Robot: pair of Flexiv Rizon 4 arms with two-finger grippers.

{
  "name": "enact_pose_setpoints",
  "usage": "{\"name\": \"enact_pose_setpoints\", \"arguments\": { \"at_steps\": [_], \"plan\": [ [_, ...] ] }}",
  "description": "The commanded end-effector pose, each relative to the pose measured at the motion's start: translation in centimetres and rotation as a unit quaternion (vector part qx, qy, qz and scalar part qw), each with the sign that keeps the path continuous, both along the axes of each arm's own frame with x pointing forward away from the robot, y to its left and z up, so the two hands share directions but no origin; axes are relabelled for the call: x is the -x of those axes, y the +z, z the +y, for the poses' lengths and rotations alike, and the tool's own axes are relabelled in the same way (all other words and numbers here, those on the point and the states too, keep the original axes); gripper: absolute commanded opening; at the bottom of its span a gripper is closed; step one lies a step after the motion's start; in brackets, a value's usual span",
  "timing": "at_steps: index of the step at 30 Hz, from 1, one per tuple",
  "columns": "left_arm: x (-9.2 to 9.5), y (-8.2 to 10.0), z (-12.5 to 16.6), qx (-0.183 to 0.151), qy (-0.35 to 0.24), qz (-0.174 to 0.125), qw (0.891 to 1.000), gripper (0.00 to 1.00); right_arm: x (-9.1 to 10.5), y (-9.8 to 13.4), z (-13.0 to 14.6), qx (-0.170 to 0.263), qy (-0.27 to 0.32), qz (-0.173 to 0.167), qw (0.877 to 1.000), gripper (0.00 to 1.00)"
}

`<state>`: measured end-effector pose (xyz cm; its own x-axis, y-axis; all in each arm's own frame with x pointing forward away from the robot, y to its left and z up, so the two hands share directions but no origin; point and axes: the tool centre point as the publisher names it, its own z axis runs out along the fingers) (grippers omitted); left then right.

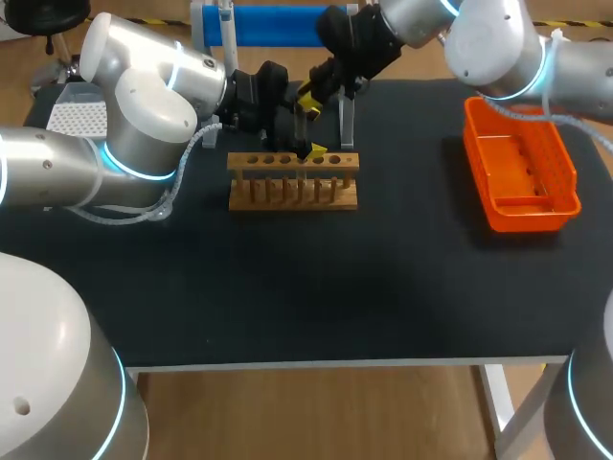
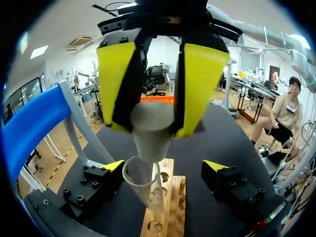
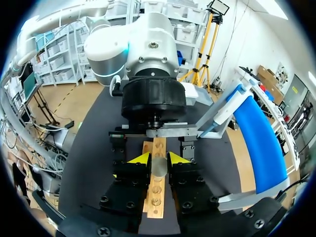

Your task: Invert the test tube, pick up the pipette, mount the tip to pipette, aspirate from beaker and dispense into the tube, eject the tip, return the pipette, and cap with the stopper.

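A wooden tube rack stands at the back middle of the black table. In the left wrist view a clear glass test tube stands upright in the rack, mouth up. Just above that mouth hangs a grey stopper, with my right gripper shut on it from above. My left gripper is open wide, one tip on each side of the tube. The right wrist view shows the stopper between my right gripper's yellow tips, over the rack.
An orange tray sits at the right of the table. A blue stand rises behind the rack, with a pale pipette hung on it. A white tip box lies at the far left. My left arm's wrist faces the right gripper closely.
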<state>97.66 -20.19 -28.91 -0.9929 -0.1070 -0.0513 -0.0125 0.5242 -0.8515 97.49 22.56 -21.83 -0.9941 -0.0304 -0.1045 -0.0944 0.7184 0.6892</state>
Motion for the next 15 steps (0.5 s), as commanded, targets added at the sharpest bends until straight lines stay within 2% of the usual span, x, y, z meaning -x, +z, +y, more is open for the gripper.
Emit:
{"name": "enact_pose_setpoints", "arguments": {
  "at_steps": [1, 15],
  "plan": [
    [-0.17, 0.02, 0.01, -0.001, -0.002, 0.002, 1.000, 1.00, 0.01, 0.29, -0.12, 0.000, 0.000, -0.002, 1.000, 0.00],
    [-0.17, 0.02, 0.01, -0.001, -0.002, 0.002, 1.000, 1.00, -0.40, 0.39, 0.65, -0.002, 0.004, -0.005, 1.000, 0.00]
  ]
}}
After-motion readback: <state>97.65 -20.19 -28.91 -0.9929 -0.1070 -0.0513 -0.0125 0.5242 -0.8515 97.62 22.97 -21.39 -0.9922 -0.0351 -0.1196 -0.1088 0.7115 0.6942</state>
